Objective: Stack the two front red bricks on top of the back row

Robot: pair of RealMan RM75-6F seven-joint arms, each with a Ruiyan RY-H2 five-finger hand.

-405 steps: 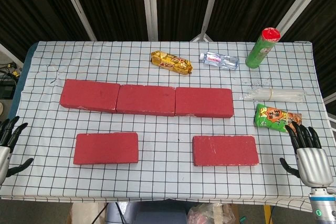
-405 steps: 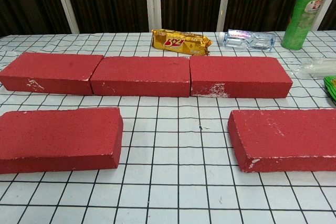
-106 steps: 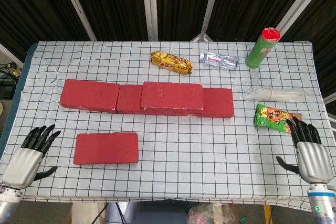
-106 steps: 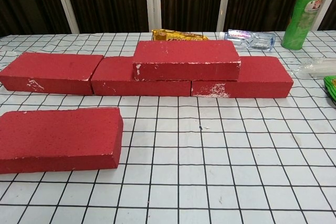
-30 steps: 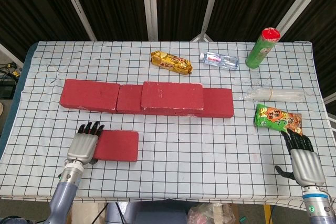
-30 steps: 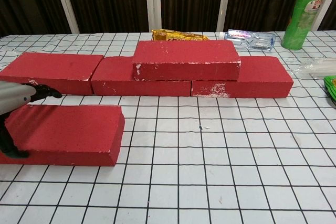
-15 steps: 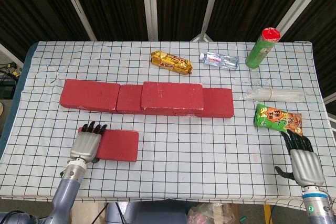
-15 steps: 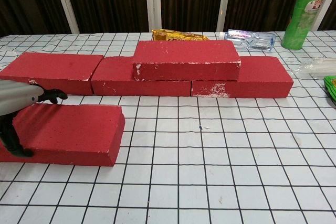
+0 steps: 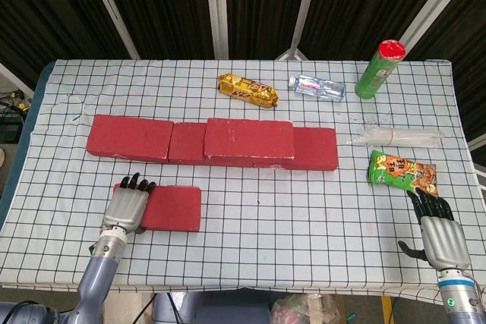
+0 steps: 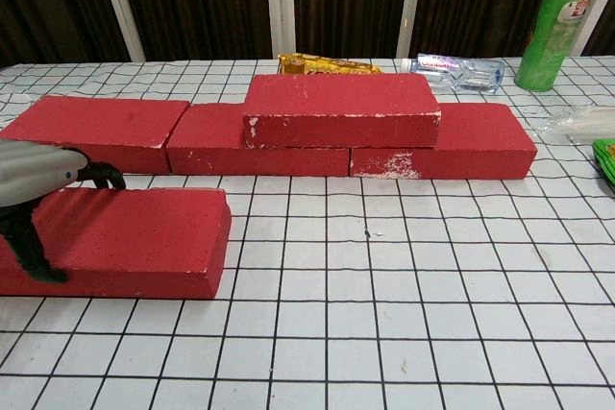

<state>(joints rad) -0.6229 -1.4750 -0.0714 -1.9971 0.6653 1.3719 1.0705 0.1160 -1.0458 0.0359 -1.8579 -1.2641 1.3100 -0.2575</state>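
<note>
One red brick (image 9: 249,139) (image 10: 341,108) lies on top of the back row, across the middle brick (image 9: 187,144) (image 10: 216,141) and the right brick (image 9: 317,149) (image 10: 476,141). The left back brick (image 9: 129,137) (image 10: 96,130) has a bare top. The remaining front brick (image 9: 173,208) (image 10: 130,237) sits at front left. My left hand (image 9: 127,207) (image 10: 38,189) grips its left end, with fingers over the top and the thumb on the near face. My right hand (image 9: 440,234) hovers open at the front right edge, holding nothing; only the head view shows it.
Behind the row lie a gold snack pack (image 9: 247,89) (image 10: 332,65), a small water bottle (image 9: 317,87) (image 10: 454,69) and an upright green can (image 9: 380,69) (image 10: 562,21). A clear wrapper (image 9: 395,138) and a green snack bag (image 9: 401,170) lie at the right.
Since a second ago my left hand has closed further onto the front brick's left end, and brick and hand have shifted slightly right. The right hand has stayed put.
</note>
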